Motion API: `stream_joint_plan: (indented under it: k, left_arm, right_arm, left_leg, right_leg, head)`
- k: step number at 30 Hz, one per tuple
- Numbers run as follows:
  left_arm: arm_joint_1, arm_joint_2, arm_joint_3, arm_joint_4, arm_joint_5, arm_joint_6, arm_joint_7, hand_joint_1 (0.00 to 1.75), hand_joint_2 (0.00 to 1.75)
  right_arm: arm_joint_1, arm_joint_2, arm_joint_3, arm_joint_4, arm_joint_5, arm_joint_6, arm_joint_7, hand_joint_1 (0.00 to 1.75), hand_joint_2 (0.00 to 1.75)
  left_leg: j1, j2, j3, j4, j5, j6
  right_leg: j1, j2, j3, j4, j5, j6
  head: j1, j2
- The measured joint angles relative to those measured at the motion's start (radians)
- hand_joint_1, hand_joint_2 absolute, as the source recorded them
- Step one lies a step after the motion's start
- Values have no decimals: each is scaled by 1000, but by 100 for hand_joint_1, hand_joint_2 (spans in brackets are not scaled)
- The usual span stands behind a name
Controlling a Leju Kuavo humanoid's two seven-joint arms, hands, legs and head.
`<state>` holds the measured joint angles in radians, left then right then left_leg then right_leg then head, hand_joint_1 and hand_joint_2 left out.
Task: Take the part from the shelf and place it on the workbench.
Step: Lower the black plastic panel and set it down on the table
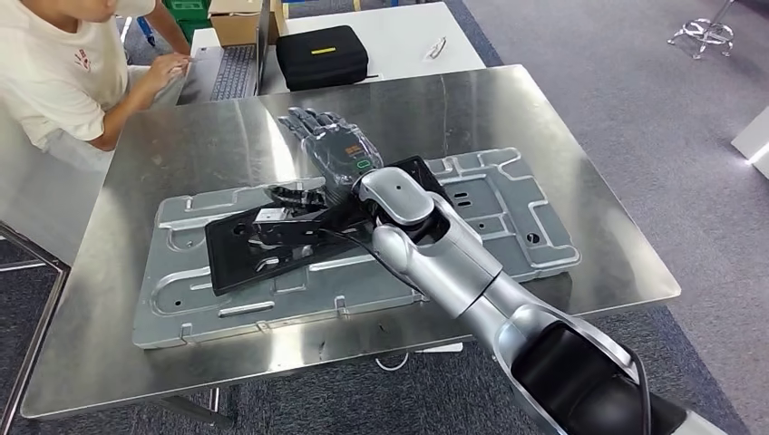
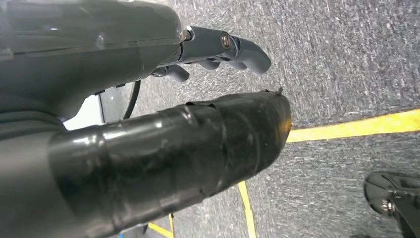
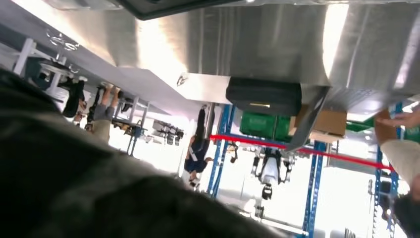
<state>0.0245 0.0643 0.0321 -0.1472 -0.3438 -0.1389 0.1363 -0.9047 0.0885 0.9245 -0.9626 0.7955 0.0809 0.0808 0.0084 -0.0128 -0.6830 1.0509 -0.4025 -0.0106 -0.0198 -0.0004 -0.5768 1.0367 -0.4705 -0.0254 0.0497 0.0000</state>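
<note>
A black flat part [image 1: 272,243] lies tilted across a large grey stamped metal plate [image 1: 508,213] on the steel table [image 1: 181,145], while the robot's right hand [image 1: 331,149] reaches over it from the silver right arm [image 1: 435,245]. The hand's fingers [image 1: 308,120] stretch forward, spread and flat, pointing away from the robot past the part's far edge; the palm hovers over or rests at the part's upper right end, and whether it touches cannot be told. The part itself sits on the plate, well inside the table's edges, its left end near the plate's middle-left. At the far left of the table a person [image 1: 63,72] in a light shirt leans in, a hand on a laptop [image 1: 231,68]; a black case [image 1: 322,56] rests on a white table [image 1: 399,36] just behind. Grey carpet [image 1: 635,109] surrounds the workspace. In the left wrist view the left hand [image 2: 218,49] hangs above grey carpet marked with yellow tape [image 2: 356,126], its dark fingers [image 2: 247,52] curled lightly with nothing in them. The right wrist view, turned over, shows blue shelving [image 3: 220,144] and green crates [image 3: 265,125] beyond the steel surface.
</note>
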Motion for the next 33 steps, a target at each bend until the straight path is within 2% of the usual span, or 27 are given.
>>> stream_joint_plan:
  k: [1, 3, 4, 5, 6, 7, 9, 10, 11, 13, 14, 15, 16, 18, 19, 20, 21, 22, 23, 25, 26, 28, 29, 30, 31, 33]
  left_arm:
    - [1, 0, 0, 0, -2, 7, 0, 0, 0]
    - [1, 0, -1, 0, -6, 19, 1, 0, 0]
    - [1, 0, -1, 0, -9, 23, 1, 0, 0]
    - [1, 0, -2, 0, -11, 27, 3, 0, 0]
    - [1, 0, -2, 0, -12, 29, 4, 0, 0]
    - [1, 0, -2, 0, -13, 31, 6, 0, 0]
    - [0, 1, -2, 0, -15, 35, 8, 0, 0]
    - [0, 1, -2, 0, -15, 35, 8, 0, 0]
    - [0, 0, -2, 0, -15, 36, 8, 0, 0]
    - [1, 0, -3, 0, -17, 37, 8, 0, 0]
    - [1, 0, -4, 0, -19, 39, 9, 0, 0]
    - [0, -1, -5, 0, -22, 41, 10, 0, 0]
    - [0, -1, -7, 0, -25, 44, 11, 0, 0]
    - [2, -3, -11, 0, -32, 50, 14, 0, 0]
    - [3, -4, -14, 0, -34, 52, 16, 0, 0]
    - [4, -6, -18, 0, -36, 54, 17, 0, 0]
    - [5, -7, -21, 0, -37, 54, 18, 0, 0]
    - [6, -8, -23, 0, -38, 54, 19, 0, 0]
    - [5, -9, -24, 0, -39, 54, 19, 0, 0]
    - [4, -14, -26, 0, -43, 54, 19, 0, 0]
    - [4, -16, -27, 0, -45, 55, 20, 0, 0]
    - [6, -17, -30, 0, -53, 57, 22, 0, 0]
    - [7, -19, -34, 0, -56, 59, 23, 0, 0]
    - [8, -20, -38, 1, -60, 61, 24, 0, 0]
    - [9, -22, -42, 1, -63, 65, 25, 0, 0]
    - [9, -25, -48, 1, -69, 72, 28, 0, 0]
  right_arm:
    - [12, -2, -4, -24, 3, 2, 0, 0, 0]
    - [42, -11, -9, -79, 7, 5, -3, 0, 0]
    - [59, -17, -11, -106, 9, 6, -5, 0, 0]
    - [75, -25, -11, -134, 10, 6, -8, 0, 0]
    - [91, -33, -12, -159, 13, 6, -11, 0, 0]
    - [103, -41, -14, -184, 15, 6, -13, 0, 0]
    - [117, -52, -18, -227, 19, 6, -15, 0, 0]
    - [121, -56, -19, -243, 20, 6, -16, 0, 0]
    - [124, -60, -20, -257, 20, 6, -16, 0, 0]
    - [134, -70, -21, -281, 21, 5, -17, 0, 0]
    - [142, -79, -21, -295, 21, 3, -17, 0, 0]
    - [153, -90, -22, -312, 22, 2, -17, 0, 0]
    - [167, -104, -23, -331, 23, 0, -18, 0, 0]
    - [202, -134, -26, -375, 28, -3, -18, 0, 0]
    - [222, -149, -26, -395, 32, -4, -18, 0, 0]
    - [242, -163, -27, -415, 36, -5, -18, 0, 0]
    - [259, -175, -27, -434, 40, -5, -18, 0, 0]
    - [271, -184, -27, -449, 42, -6, -18, 0, 0]
    - [278, -190, -27, -463, 43, -6, -18, 0, 0]
    - [288, -200, -29, -489, 47, -8, -17, 0, 0]
    - [295, -206, -31, -502, 51, -11, -16, 0, 0]
    - [318, -222, -36, -530, 67, -19, -12, 0, 0]
    - [332, -230, -38, -545, 81, -26, -9, 0, 0]
    - [349, -239, -39, -563, 97, -35, -4, 0, 0]
    - [369, -247, -41, -581, 113, -47, 1, 0, 0]
    - [417, -264, -48, -617, 143, -72, 14, 0, 0]
  left_leg:
    - [3, 2, -15, 42, -42, -6]
    - [7, 5, -46, 167, -133, -18]
    - [9, 6, -52, 218, -158, -22]
    - [12, 7, -43, 241, -162, -26]
    - [14, 7, -17, 226, -149, -28]
    - [16, 8, 28, 174, -126, -29]
    - [15, 9, 128, 34, -105, -26]
    - [13, 8, 158, -14, -104, -21]
    - [9, 6, 171, -38, -108, -15]
    - [7, 4, 166, -42, -97, 1]
    - [8, 6, 161, -45, -90, 10]
    - [9, 7, 154, -47, -80, 20]
    - [10, 9, 144, -49, -69, 30]
    - [5, 9, 119, -47, -49, 43]
    - [1, 9, 106, -46, -41, 45]
    - [-3, 8, 93, -44, -33, 47]
    - [-7, 8, 79, -41, -25, 48]
    - [-12, 7, 66, -37, -18, 48]
    - [-15, 7, 55, -33, -11, 48]
    - [-20, 7, 41, -29, 1, 44]
    - [-20, 7, 39, -30, 8, 40]
    - [-18, 6, 38, -36, 23, 30]
    - [-17, 5, 36, -35, 21, 25]
    - [-17, 5, 30, -25, 4, 20]
    - [-16, 6, 19, 4, -33, 15]
    - [-6, 7, -10, 115, -133, 4]
  right_leg:
    - [-2, -2, -9, -3, 10, -5]
    - [-2, -5, -29, -4, 26, -9]
    - [-2, -8, -39, -3, 33, -7]
    - [-2, -10, -49, -2, 40, -5]
    - [-3, -12, -59, 1, 46, -3]
    - [-4, -14, -69, 4, 52, 1]
    - [-6, -15, -84, 11, 62, 12]
    - [-5, -16, -88, 12, 68, 19]
    - [-5, -16, -89, 12, 74, 26]
    - [-4, -15, -89, 6, 86, 41]
    - [-5, -13, -93, 10, 80, 47]
    - [-4, -11, -102, 27, 57, 51]
    - [-4, -9, -116, 65, 16, 53]
    - [-2, -5, -154, 188, -80, 53]
    - [-1, -4, -166, 246, -108, 52]
    - [2, -3, -165, 278, -113, 50]
    - [4, -2, -146, 277, -99, 45]
    - [9, -2, -109, 237, -75, 37]
    - [14, 0, -59, 171, -55, 26]
    - [24, 0, 25, 44, -45, 8]
    - [27, 0, 45, 9, -46, 3]
    - [29, -2, 47, -10, -33, -2]
    - [26, -5, 45, -18, -24, -6]
    - [22, -9, 41, -25, -12, -11]
    - [17, -12, 33, -31, 0, -16]
    - [15, -15, 9, -33, 22, -20]
  head:
    - [-1, 0]
    - [-1, 0]
    - [-1, 0]
    - [-1, 0]
    - [-1, 0]
    - [-1, 0]
    - [-1, 0]
    - [-1, 0]
    - [0, 0]
    - [0, 0]
    - [0, 0]
    - [0, 0]
    - [0, 0]
    - [1, 0]
    - [0, 0]
    - [1, 0]
    - [0, 0]
    - [0, 0]
    - [0, 0]
    - [0, 0]
    - [0, 0]
    - [1, 0]
    - [1, 0]
    - [1, 0]
    - [0, 0]
    - [0, 0]
